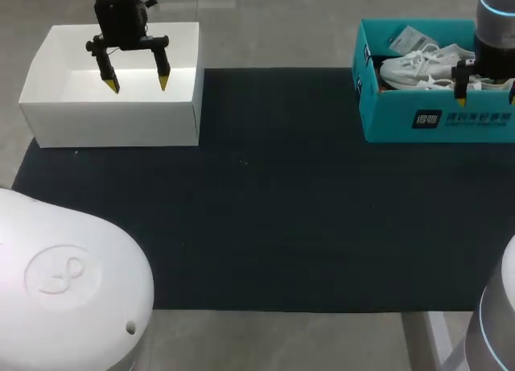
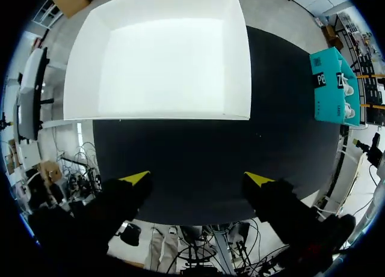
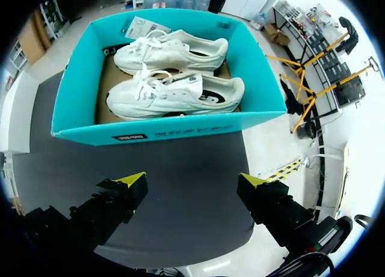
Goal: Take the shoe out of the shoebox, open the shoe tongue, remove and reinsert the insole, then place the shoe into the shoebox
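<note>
A teal cardboard shoebox (image 1: 438, 121) sits at the far right of the dark worktop (image 1: 273, 218). Two white lace-up sneakers (image 3: 174, 94) lie side by side inside it. The right gripper (image 3: 192, 179) hangs near its front wall, fingers wide and holding nothing. The left gripper (image 1: 137, 83) hangs over an open white cardboard box (image 1: 109, 121), fingers also wide.

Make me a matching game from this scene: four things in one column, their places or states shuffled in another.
1. white box
2. teal shoebox
3. white shoes
4. left gripper

a. inside the teal shoebox
b. open, above the white box
c. on the robot's left side
d. on the robot's right side

Pairs: 1-c, 2-d, 3-a, 4-b.
</note>
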`<state>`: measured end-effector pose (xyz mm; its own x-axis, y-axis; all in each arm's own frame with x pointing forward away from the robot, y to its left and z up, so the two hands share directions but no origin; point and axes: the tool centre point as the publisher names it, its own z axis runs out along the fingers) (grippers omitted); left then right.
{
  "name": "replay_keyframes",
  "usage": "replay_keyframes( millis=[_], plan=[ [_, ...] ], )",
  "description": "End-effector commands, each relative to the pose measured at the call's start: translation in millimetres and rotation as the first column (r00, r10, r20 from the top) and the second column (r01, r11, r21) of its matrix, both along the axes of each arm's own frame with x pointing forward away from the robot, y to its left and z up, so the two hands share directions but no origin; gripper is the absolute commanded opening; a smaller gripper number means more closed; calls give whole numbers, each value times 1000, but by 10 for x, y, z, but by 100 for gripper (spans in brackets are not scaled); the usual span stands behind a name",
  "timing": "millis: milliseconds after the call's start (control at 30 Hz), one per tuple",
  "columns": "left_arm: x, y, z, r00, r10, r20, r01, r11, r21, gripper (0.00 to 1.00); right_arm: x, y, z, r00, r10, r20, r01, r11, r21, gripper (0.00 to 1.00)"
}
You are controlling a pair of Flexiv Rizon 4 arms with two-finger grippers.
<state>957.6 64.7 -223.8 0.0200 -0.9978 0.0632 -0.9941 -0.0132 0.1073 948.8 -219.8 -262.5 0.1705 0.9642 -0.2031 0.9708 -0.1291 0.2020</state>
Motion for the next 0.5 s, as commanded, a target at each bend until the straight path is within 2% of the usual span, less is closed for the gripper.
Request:
replay_keyframes(
  millis=[33, 267, 400, 500],
  plan=[
    [-75, 28, -26, 998, -9, 68, 10, 1000, -24, 100, 43, 4, -6, 1000, -3, -12, 3, 1000, 3, 100],
    [-99, 24, -11, 994, -47, 99, 49, 999, -18, 100, 62, 2, 27, 999, -23, -39, 24, 999, 26, 100],
    [-132, 7, -21, 990, -106, 96, 104, 994, 24, 100, 55, -41, 31, 999, -14, -28, 18, 988, 155, 100],
    [-147, 6, -34, 988, -132, 80, 129, 991, 39, 100, 55, -41, 31, 999, -14, -28, 18, 988, 155, 100]
  ],
)
